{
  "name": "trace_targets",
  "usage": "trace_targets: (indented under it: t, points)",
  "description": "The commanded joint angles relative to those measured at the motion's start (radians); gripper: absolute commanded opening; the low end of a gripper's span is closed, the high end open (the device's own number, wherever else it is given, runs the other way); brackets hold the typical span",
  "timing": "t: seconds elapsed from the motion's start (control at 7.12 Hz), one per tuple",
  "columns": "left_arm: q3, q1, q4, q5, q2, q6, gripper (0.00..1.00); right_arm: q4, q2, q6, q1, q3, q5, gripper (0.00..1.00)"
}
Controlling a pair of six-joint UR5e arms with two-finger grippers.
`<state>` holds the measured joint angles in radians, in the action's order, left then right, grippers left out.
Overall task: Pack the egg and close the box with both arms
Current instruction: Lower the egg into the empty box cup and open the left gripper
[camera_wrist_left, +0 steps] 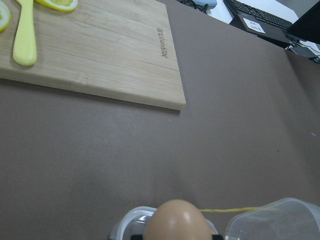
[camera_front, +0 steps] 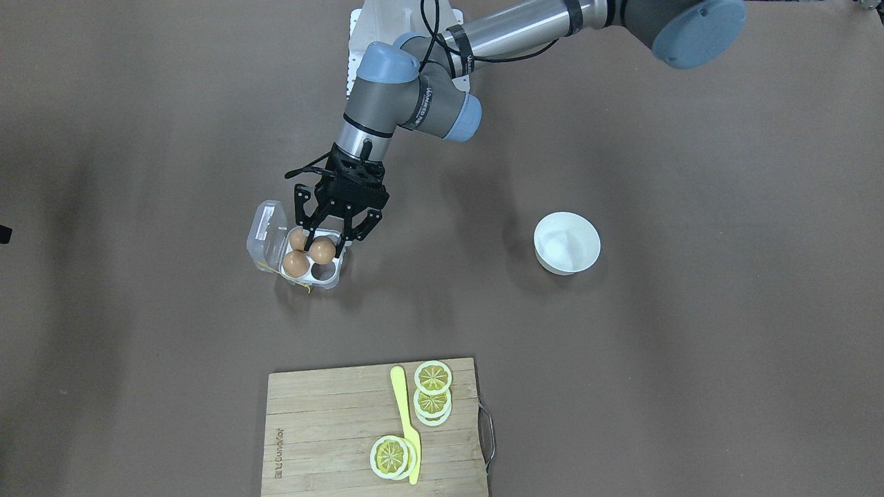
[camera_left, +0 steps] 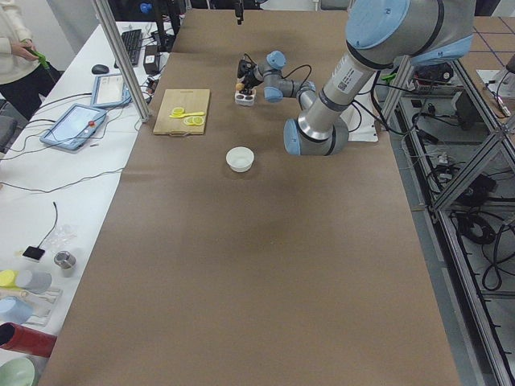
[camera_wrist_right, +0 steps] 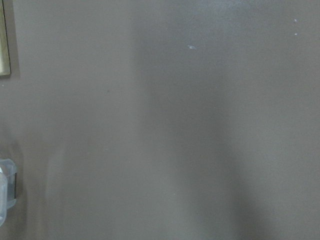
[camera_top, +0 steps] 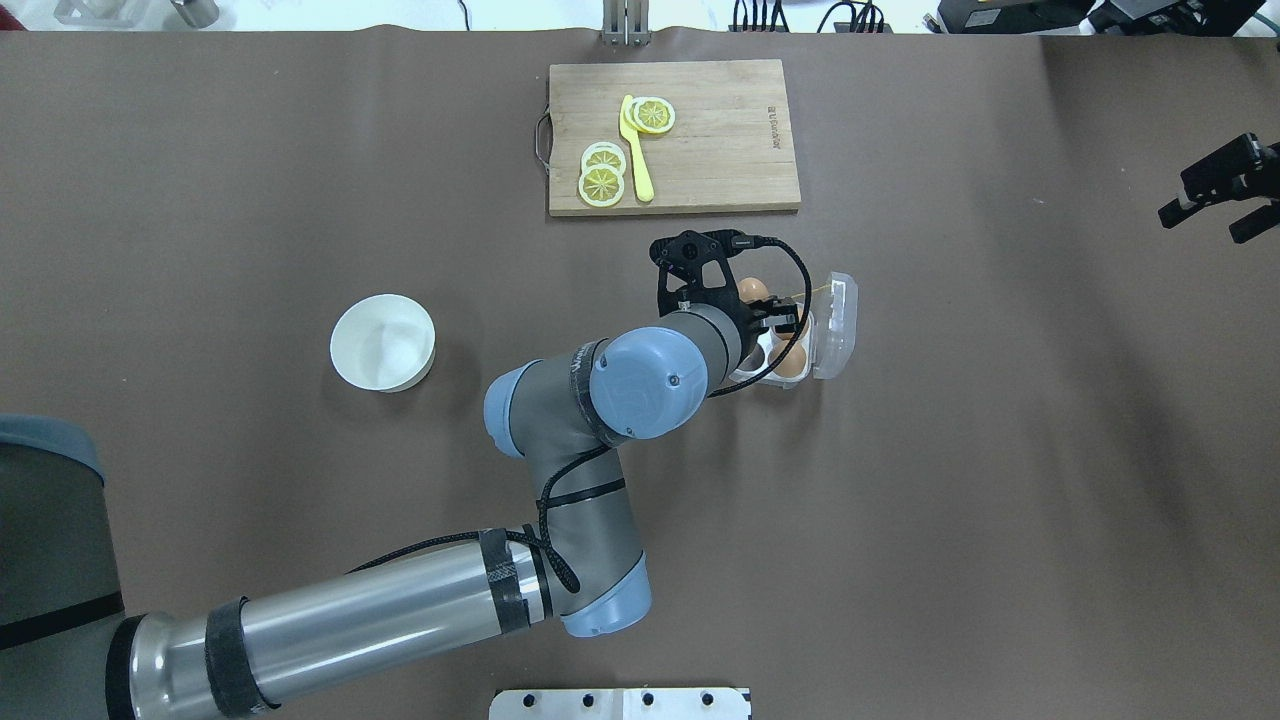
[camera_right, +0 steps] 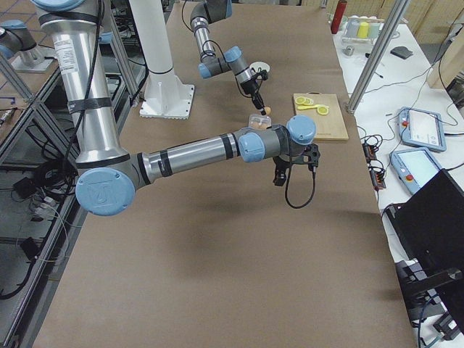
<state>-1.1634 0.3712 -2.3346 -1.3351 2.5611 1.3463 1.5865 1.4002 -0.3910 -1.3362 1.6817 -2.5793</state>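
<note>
Clamping my left gripper [camera_front: 323, 241] on the egg [camera_front: 322, 250] — surely light, brittle (squeeze its sides gently); right gripper [camera_top: 1200, 225] spread

Table [camera_front: 690, 379]: one broad, flat top, covered all over in matte brown.

Directly on it:
- Wooden cutting board [camera_front: 324, 428] with a metal handle, at the edge far from the robot, about mid-table.
- Clear plastic egg carton [camera_front: 266, 231], lid open, between the board and the robot, apart from the board.
- Round white bowl [camera_front: 566, 243], upright, well apart from the carton, toward the robot's left.
- White metal base plate [camera_front: 359, 41], at the robot's edge.
</note>
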Motion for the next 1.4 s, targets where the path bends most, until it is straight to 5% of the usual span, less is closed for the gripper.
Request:
trace_targets:
  t: [0.0,0.28,0.42,0.98,1.26]
  points:
    - [0.002,0.0,0.0,0.002,0.004,-0.004,0.07,0.0,-0.001,-0.011,0.0,0.001,-0.005,1.0]
    - [0.002,0.0,0.0,0.001,0.005,-0.003,0.58,0.0,-0.003,-0.019,0.0,0.001,-0.007,1.0]
    - [0.002,0.0,0.0,0.001,0.004,-0.003,0.74,0.0,-0.004,-0.019,0.0,0.0,-0.007,1.0]
    - [-0.012,0.006,-0.002,-0.007,0.005,-0.003,0.79,0.0,-0.007,-0.032,0.0,0.013,-0.008,1.0]
    - [-0.073,0.088,0.014,-0.124,-0.042,-0.042,0.83,-0.002,-0.03,-0.084,0.031,0.05,0.002,1.0]
